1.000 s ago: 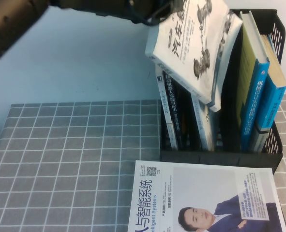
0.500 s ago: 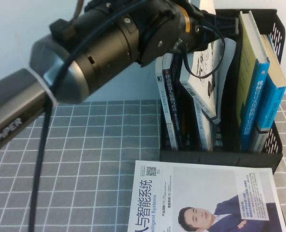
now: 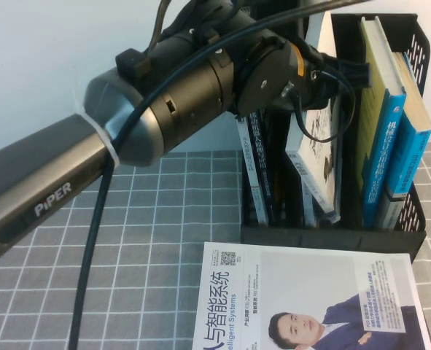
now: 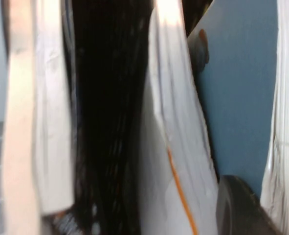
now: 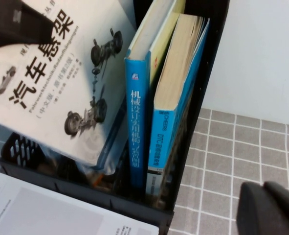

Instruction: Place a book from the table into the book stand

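The book (image 3: 319,149), white with grey car-part photos, stands almost upright in the middle compartment of the black book stand (image 3: 332,238). Its lower end is down among the other books. My left gripper (image 3: 330,76) is shut on the book's top edge, above the stand. In the right wrist view the book (image 5: 61,83) leans in the stand (image 5: 85,196), with the left gripper (image 5: 17,22) dark on its upper corner. In the left wrist view one finger (image 4: 242,205) lies against a blue cover. My right gripper (image 5: 271,210) is shut and empty, over the table (image 5: 222,161) to the right of the stand.
Two blue books (image 3: 391,138) stand in the stand's right compartment and thin books (image 3: 255,168) in its left one. A white book with a suited man's portrait (image 3: 310,299) lies flat in front of the stand. The grey grid table (image 3: 127,240) spreads to the left.
My left arm has swung down and forward. The book has gone from tilted above the stand to almost upright inside the middle compartment.
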`<action>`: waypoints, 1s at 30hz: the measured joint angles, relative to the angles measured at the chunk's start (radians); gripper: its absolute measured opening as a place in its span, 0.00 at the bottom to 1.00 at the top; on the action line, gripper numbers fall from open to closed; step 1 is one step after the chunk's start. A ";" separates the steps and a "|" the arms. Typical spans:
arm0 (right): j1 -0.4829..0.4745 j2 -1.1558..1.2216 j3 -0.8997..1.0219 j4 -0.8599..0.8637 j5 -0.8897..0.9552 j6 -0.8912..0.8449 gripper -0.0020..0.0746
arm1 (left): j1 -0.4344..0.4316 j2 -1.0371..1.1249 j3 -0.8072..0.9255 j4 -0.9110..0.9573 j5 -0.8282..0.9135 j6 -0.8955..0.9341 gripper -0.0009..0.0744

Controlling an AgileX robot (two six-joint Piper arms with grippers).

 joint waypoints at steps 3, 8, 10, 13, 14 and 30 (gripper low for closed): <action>0.000 0.000 0.000 0.009 0.000 -0.004 0.02 | 0.000 0.017 0.000 0.002 -0.057 0.023 0.16; 0.000 0.000 0.000 0.019 0.032 -0.029 0.02 | 0.000 0.046 0.000 0.010 -0.183 0.082 0.31; 0.000 0.000 0.000 0.022 0.049 -0.037 0.02 | 0.000 0.048 -0.002 0.014 -0.220 0.096 0.48; 0.000 0.000 0.000 0.022 0.060 -0.049 0.02 | 0.000 0.048 -0.008 0.049 -0.248 0.100 0.69; 0.000 0.000 0.000 0.022 0.060 -0.061 0.02 | 0.000 0.048 -0.009 0.069 -0.256 0.100 0.71; 0.000 0.040 0.041 0.535 0.209 -0.697 0.02 | 0.000 -0.304 -0.063 0.369 -0.031 0.123 0.03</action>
